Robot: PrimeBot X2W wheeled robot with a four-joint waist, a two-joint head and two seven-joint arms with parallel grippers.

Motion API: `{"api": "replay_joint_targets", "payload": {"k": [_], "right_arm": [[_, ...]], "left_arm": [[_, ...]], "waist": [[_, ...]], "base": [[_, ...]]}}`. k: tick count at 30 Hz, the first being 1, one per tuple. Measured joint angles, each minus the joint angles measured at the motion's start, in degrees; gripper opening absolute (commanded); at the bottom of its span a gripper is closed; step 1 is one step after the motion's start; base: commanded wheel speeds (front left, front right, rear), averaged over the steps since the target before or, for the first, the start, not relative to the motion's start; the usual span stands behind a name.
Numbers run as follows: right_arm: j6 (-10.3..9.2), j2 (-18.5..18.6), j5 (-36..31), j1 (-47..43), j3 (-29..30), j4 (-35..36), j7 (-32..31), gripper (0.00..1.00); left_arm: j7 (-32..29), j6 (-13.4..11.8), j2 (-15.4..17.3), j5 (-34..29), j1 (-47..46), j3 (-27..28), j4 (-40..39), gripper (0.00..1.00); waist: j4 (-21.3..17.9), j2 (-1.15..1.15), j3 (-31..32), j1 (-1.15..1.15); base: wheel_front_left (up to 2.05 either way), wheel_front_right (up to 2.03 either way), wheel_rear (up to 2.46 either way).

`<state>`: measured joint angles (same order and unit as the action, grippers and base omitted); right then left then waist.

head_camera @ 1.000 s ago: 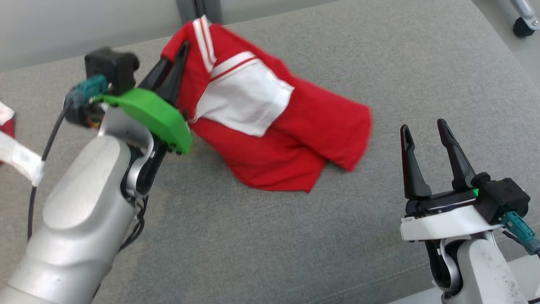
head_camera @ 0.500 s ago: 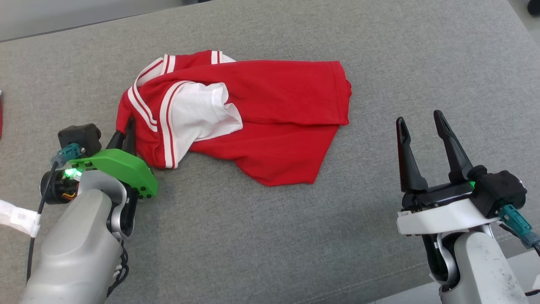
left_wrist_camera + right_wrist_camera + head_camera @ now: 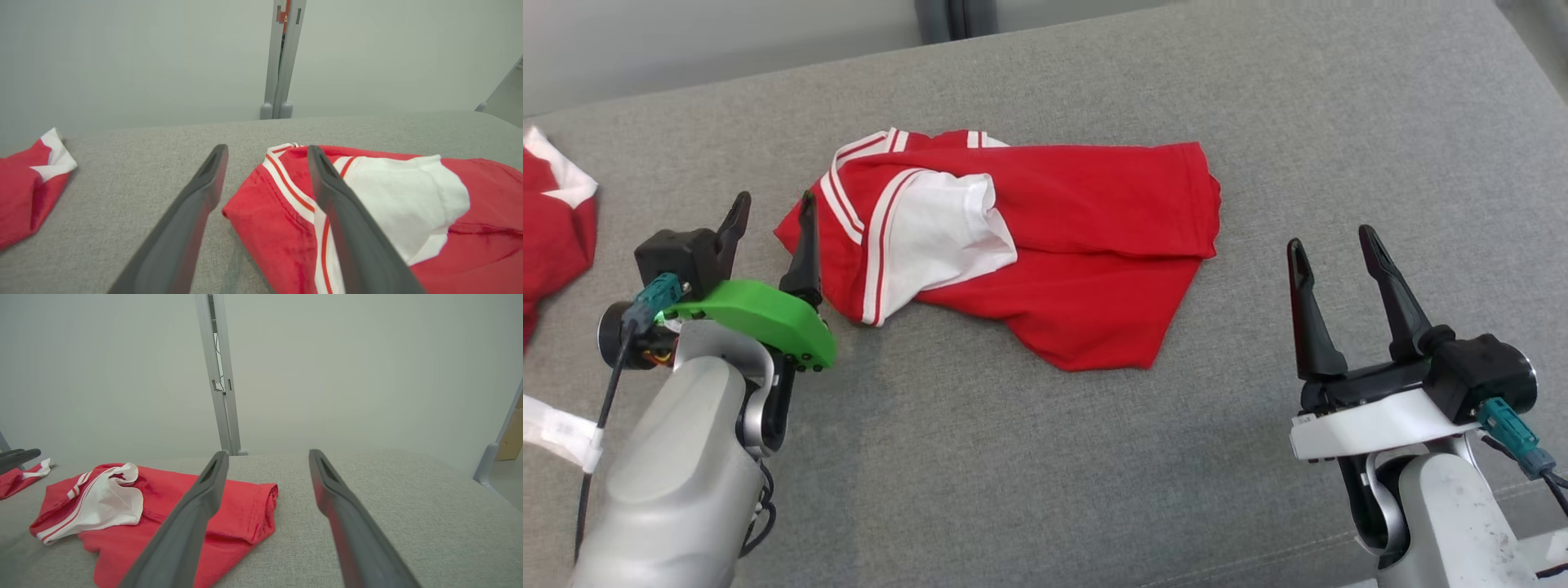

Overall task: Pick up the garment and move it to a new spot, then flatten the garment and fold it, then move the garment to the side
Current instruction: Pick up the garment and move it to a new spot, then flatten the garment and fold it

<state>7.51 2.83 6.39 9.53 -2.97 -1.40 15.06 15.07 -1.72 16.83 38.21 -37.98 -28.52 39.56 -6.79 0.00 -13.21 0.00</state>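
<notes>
The garment is a red shirt with white panels and striped trim, lying crumpled on the grey cushion. In the left wrist view the garment lies right of centre, and in the right wrist view the garment lies at the left. My left gripper stands open at the garment's left edge, with its right finger close beside the striped hem. In the left wrist view my left gripper has the garment's red edge and striped trim between its fingers. My right gripper stands open and empty, well clear to the right of the garment.
A second red and white cloth lies at the far left of the cushion. A pale wall with a grey upright post runs behind the cushion. The cushion's front edge passes just below my right arm.
My left gripper has opened and let go of the garment's left edge, which now rests on the cushion. The head camera has shifted. The right gripper has stayed open.
</notes>
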Motion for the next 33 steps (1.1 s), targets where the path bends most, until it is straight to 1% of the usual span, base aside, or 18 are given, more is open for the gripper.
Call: {"api": "replay_joint_targets", "payload": {"k": [6, 15, 19, 24, 30, 33], "right_arm": [[0.0, 0.0, -0.2, -1.2, 0.5, -1.6, 0.0, 1.0], [0.0, 0.0, -0.4, -3.8, 0.3, -4.4, 0.0, 1.0], [0.0, 0.0, -0.4, -4.7, -0.1, -5.7, 0.0, 1.0], [0.0, 0.0, 0.0, -5.8, -1.0, -7.5, 0.0, 1.0], [0.0, 0.0, 0.5, -6.3, -2.1, -10.2, 0.0, 1.0], [0.0, 0.0, 0.7, -6.3, -2.5, -11.2, 0.0, 1.0]], "left_arm": [[0.1, -1.4, -1.3, -4.7, 10.4, 6.2, -10.2, 1.0], [0.1, -2.8, -5.0, -11.9, 28.1, 14.8, -22.9, 1.0], [0.1, -3.0, -7.5, -14.1, 34.6, 18.5, -27.3, 1.0], [0.1, -2.7, -10.4, -16.7, 40.4, 21.5, -30.7, 1.0], [0.1, -1.7, -12.2, -18.2, 42.7, 23.4, -31.8, 1.0], [0.1, -1.1, -12.6, -18.8, 43.0, 24.1, -31.7, 1.0]], "waist": [[1.6, 0.0, 3.6, 0.0], [4.0, 0.0, 9.3, 0.0], [5.1, 0.0, 11.2, 0.0], [6.3, 0.0, 12.6, 0.0], [7.0, 0.0, 13.2, 0.0], [7.1, 0.0, 13.2, 0.0]], "base": [[0.0, 0.0, 0.0], [0.0, 0.0, 0.0], [0.0, 0.0, 0.0], [0.0, 0.0, 0.0], [0.0, 0.0, 0.0], [0.0, 0.0, 0.0]]}}
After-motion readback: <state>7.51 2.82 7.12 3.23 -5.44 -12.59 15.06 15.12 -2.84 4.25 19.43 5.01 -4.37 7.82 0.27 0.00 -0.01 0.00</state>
